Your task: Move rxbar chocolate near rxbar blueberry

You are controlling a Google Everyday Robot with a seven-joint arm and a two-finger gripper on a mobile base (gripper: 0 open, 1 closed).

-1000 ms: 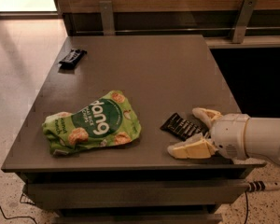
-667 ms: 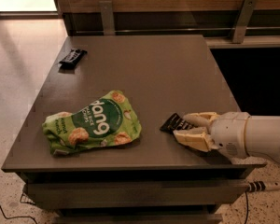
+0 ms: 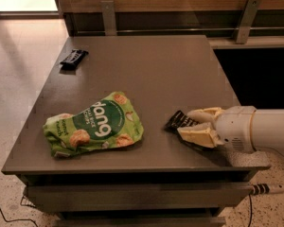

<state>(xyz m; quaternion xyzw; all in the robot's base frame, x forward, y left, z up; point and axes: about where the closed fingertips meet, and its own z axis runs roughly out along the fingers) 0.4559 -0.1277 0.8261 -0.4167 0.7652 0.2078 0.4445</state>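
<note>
A cream two-finger pincer [image 3: 195, 126] is closed around the right end of a flat black chocolate rxbar [image 3: 180, 121] just lifted off the grey counter [image 3: 151, 65]. The grasp step seems in hand. Next, carrying is needed toward the dark navy blueberry rxbar [image 3: 74, 58], far up-left beyond a green snack bag [image 3: 94, 123].

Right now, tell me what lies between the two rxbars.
In the camera view, bare tabletop; the green chip bag sits just off that line. The gripper closes around the rxbar chocolate; the rxbar blueberry lies far-left.

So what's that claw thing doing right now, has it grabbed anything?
Gripper: at the table's front right, jaws shut on the rxbar chocolate, which is just off the table.
</note>
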